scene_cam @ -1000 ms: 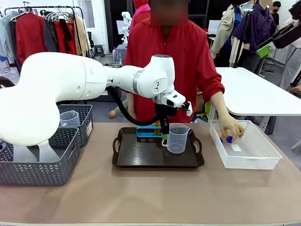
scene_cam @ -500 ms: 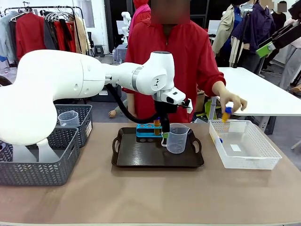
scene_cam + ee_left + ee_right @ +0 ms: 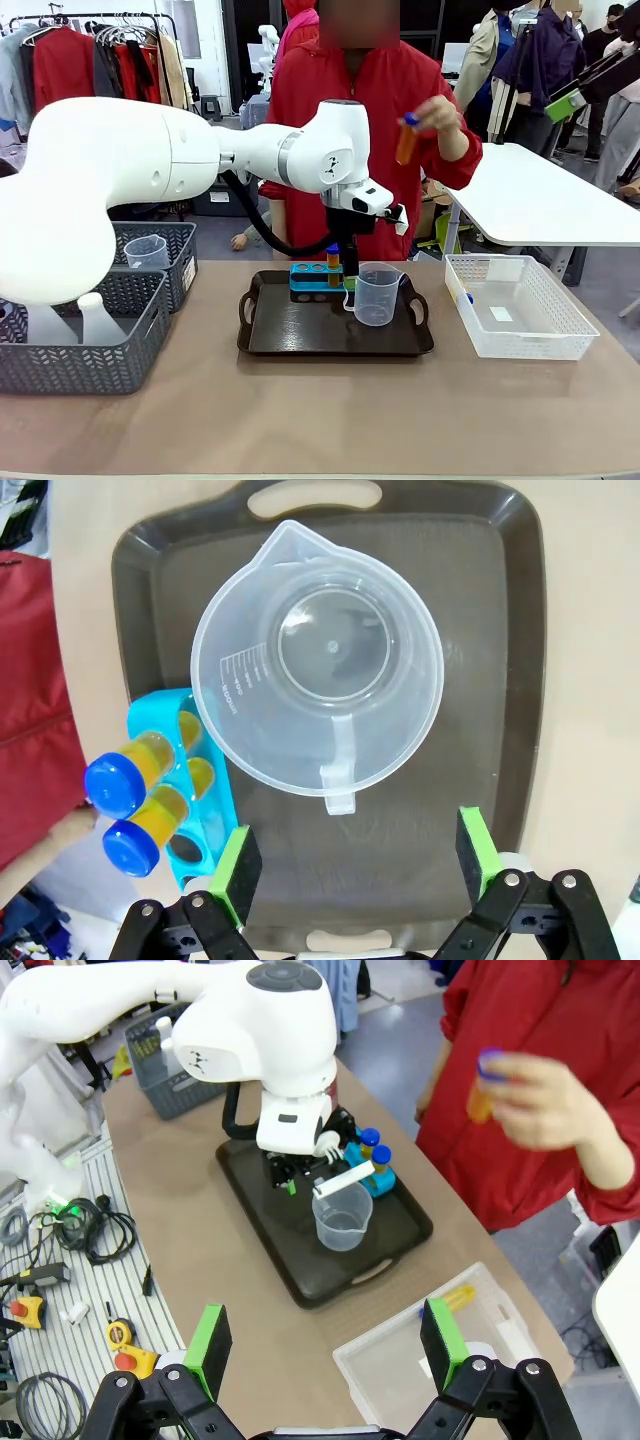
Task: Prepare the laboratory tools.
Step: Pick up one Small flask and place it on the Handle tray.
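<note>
Two orange tubes (image 3: 160,815) upright in the rack (image 3: 215,790); one beaker (image 3: 320,670) (mouth up) beside the left gripper (image 3: 357,828), fingers spread wide.

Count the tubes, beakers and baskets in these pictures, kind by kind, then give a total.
Tubes: 4 (two in the rack, one held up by the person, one in the white basket)
Beakers: 2 (one on the tray, one in a grey basket)
Baskets: 3 (two grey, one white)
Total: 9
</note>
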Tool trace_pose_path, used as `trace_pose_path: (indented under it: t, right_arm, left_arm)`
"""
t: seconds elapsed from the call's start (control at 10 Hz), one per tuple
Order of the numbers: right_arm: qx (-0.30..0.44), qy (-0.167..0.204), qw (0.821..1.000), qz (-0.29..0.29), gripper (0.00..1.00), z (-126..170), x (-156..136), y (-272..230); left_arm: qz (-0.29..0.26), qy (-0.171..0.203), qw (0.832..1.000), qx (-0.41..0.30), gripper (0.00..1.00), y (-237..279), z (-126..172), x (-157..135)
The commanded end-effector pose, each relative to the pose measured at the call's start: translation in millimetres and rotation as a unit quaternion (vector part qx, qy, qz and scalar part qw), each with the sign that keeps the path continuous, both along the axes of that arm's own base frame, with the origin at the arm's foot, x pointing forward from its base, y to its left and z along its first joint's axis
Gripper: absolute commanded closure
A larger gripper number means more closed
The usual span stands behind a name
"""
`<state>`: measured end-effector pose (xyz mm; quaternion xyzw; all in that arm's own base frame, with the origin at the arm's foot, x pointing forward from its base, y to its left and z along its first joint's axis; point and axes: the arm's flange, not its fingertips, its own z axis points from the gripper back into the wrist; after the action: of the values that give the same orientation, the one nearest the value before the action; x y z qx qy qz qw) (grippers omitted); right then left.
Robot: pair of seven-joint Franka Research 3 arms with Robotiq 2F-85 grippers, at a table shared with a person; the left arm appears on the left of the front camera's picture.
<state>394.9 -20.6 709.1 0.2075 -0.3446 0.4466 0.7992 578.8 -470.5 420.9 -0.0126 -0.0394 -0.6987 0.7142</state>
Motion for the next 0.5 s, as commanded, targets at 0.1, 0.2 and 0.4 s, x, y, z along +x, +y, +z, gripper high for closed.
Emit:
trace_pose_path:
  t: [0.1,0.2,0.4]
  right_arm:
    - [0.004,-0.003,1.0,0.004,0.0,1.4,-1.0,0.7]
    - [0.004,-0.003,1.0,0.004,0.0,1.4,-1.0,0.7]
    - [0.004,-0.003,1.0,0.004,0.0,1.4,-1.0,0.7]
  left_arm:
    - [0.0,-0.003,1.0,-0.001,0.0,1.1,0.4,1.6]
    - [0.0,-0.003,1.0,-0.001,0.0,1.1,0.4,1.6]
    - [0.0,0.001,1.0,0.0,0.0,-0.2,-2.0,0.2]
